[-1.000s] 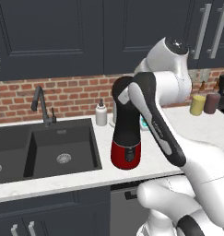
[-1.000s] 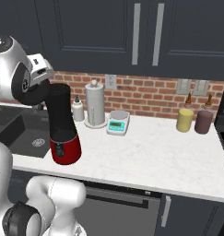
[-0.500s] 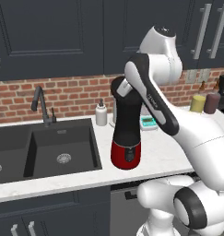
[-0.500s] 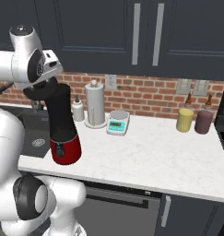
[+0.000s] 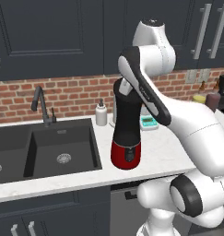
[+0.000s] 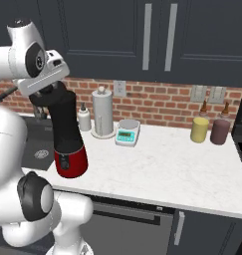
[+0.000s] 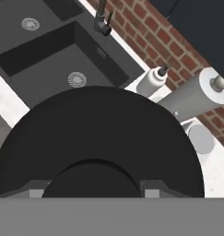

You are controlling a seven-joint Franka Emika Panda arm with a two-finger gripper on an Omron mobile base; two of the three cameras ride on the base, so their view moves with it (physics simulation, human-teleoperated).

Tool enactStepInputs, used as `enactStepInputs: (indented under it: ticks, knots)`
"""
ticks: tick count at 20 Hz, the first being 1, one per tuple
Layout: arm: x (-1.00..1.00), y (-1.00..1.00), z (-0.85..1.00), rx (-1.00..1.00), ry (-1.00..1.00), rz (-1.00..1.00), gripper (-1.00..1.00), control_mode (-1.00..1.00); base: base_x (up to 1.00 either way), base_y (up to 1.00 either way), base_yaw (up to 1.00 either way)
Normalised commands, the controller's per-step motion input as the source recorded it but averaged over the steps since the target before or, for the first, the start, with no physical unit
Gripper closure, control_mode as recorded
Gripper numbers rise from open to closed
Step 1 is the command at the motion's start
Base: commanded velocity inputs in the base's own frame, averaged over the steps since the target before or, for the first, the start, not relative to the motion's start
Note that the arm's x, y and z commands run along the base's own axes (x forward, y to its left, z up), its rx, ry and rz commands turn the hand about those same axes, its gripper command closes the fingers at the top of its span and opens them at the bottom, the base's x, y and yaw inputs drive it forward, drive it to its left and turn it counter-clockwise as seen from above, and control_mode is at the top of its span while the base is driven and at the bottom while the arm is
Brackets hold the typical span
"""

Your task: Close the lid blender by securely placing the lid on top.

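i see the gripper [image 6: 52, 94] atop the blender [image 5: 126, 133], lid [image 7: 102, 143] beneath, grip unclear; soap bottle [image 5: 101, 113] and paper towel roll [image 6: 103, 112] stand behind.

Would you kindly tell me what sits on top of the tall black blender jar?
The flat round black lid covers the jar, with the gripper above. The jar's inside is hidden.

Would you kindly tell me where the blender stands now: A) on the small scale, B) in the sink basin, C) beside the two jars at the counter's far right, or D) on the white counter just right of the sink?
D: the blender stands on the counter beside the sink.
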Motion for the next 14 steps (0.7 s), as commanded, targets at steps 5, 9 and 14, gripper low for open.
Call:
enactStepInputs:
  ticks: [5, 9, 14]
  knots:
    - [0.27, 0.00, -0.20, -0.07, 0.03, 0.00, 1.00, -1.00, 0.00, 0.00, 0.00]
    - [0.35, -0.09, -0.19, 0.00, 0.01, 0.00, 1.00, -1.00, 0.00, 0.00, 0.00]
    - [0.41, -0.03, -0.11, 0.00, 0.02, 0.00, 1.00, -1.00, 0.00, 0.00, 0.00]
